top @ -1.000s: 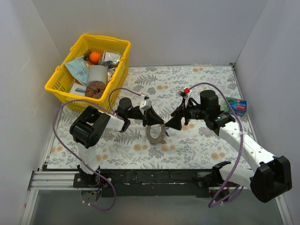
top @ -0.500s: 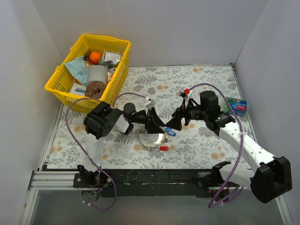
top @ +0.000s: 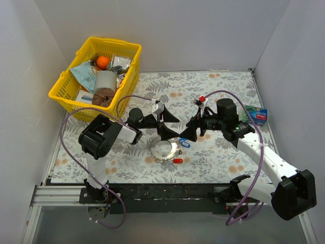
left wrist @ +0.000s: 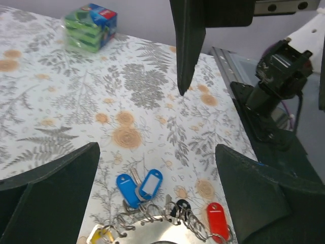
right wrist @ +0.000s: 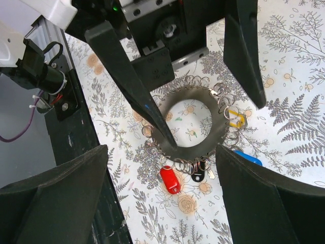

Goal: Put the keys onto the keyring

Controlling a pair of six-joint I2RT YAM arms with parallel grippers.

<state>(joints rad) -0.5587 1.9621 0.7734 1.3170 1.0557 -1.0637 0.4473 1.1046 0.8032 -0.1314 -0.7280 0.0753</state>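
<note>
— Yellow basket (top: pixel 114 41), far left corner of the table. Contents?
— An orange ball (top: pixel 103 62), a grey roll (top: pixel 106 80) standing over something brown, foil packets (top: pixel 121 64) and a pale blue packet. Whatever lies lower down is covered and not identified.
— Other goods on the table?
— A green-and-blue sponge pack (top: pixel 258 116) by the right wall.
— Location of the task items?
— The keyring (top: pixel 165 150) is on the floral cloth (top: pixel 223 86), towards the near edge, just below both grippers in the top view. The keys (left wrist: pixel 150 184) sit at its rim among small wire loops. A red key (top: pixel 177 160) is on the near side and a blue key (top: pixel 184 144) on the right.
— Limits of observation?
— The ring is sharp in the right wrist view, but one finger of the left gripper (top: pixel 176 127) crosses in front of it. In the left wrist view the lower edge cuts it off, so only an arc and the keys show. Whether each key is threaded on, I cannot tell.
— Arm poses?
— The left arm is folded, with its forearm reaching right. Its fingers are spread wide, with nothing between them. The right arm stretches in from the right. The right gripper (top: pixel 187 128) is likewise spread wide and empty, with its tips close to the left one's.
</note>
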